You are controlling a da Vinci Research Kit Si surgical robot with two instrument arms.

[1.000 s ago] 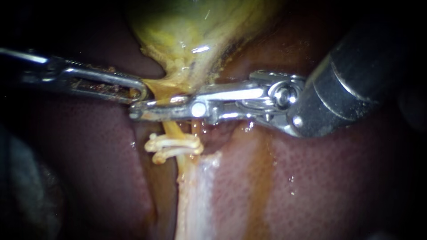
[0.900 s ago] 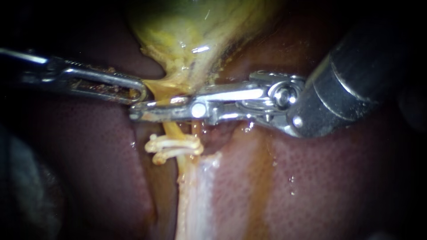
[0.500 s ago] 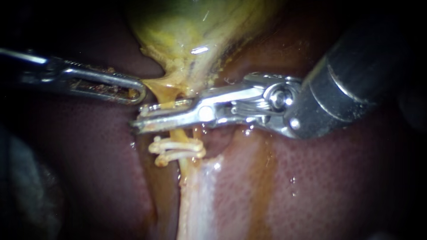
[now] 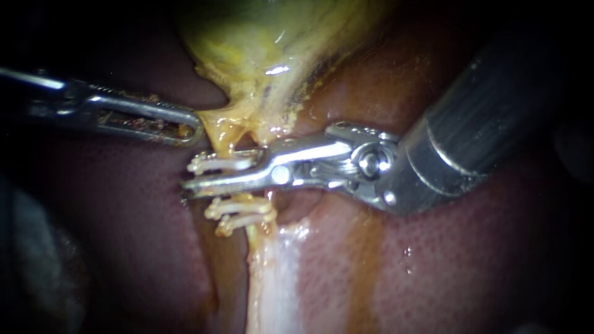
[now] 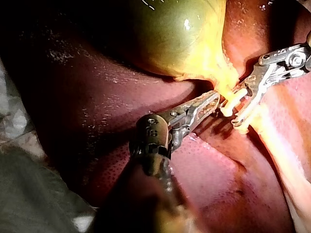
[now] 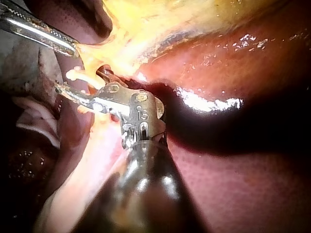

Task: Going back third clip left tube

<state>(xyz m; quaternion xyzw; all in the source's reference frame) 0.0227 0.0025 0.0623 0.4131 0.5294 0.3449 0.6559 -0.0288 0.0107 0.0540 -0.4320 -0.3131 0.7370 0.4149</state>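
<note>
Clip (image 4: 216, 162) grips tube (image 4: 224, 141) inside spread right instrument (image 4: 189, 174); left instrument (image 4: 197, 127) holds gallbladder (image 4: 260, 49).

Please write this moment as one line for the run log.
left instrument: jaws shut on gallbladder | right instrument: jaws open around upper clip | tube: two lower clips below the jaws

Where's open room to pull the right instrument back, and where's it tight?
Free: bare liver below the right instrument, right of the pale strip; more liver below the left instrument. Tight: the tube under the gallbladder, where three clips, the right instrument's open end effector and the left instrument's tip crowd together.
</note>
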